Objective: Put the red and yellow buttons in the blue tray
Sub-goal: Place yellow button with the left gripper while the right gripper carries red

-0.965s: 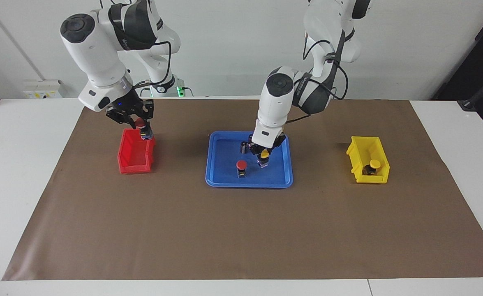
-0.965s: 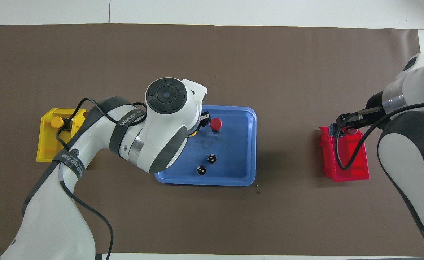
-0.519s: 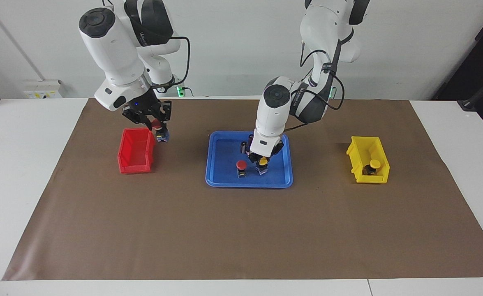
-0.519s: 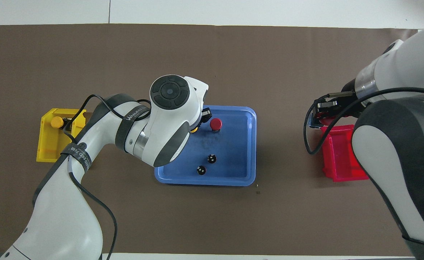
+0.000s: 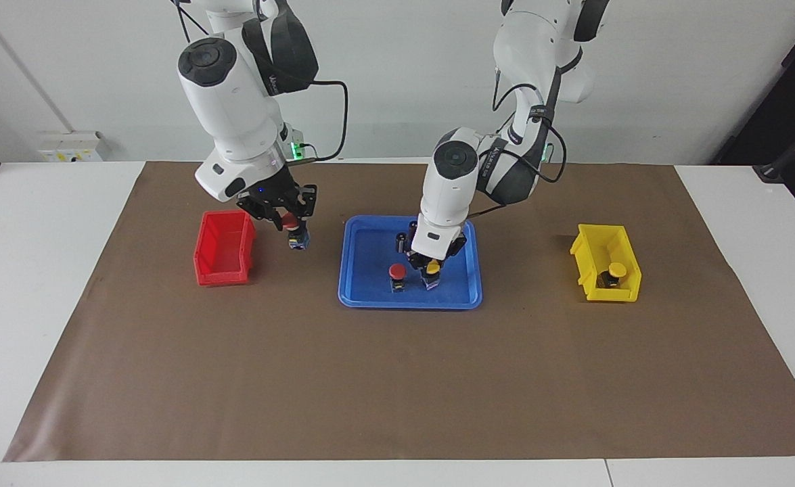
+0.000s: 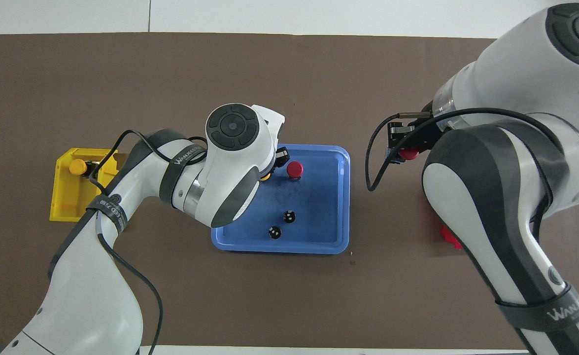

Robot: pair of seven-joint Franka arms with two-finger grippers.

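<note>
A red-capped push button point(image 5: 293, 228) has been carried clear of the red plastic bin point(image 5: 223, 249) by the right pincer point(image 5: 291, 225), clamped on it over the brown mat, bound for the shallow blue plastic tray point(image 5: 370, 295). A yellow-capped button point(image 5: 432, 272) is lowered there, gripped by the left pincer point(image 5: 431, 269).

The tray point(image 5: 363, 295) lies between two bins point(image 5: 223, 248); one button point(image 5: 397, 276) stands in it; another point(image 5: 616, 274) in a bin.

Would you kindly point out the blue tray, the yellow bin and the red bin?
blue tray point(image 5: 369, 253): facing view, bare floor.
yellow bin point(image 5: 590, 244): facing view, side wall.
red bin point(image 5: 224, 238): facing view, inner floor.
</note>
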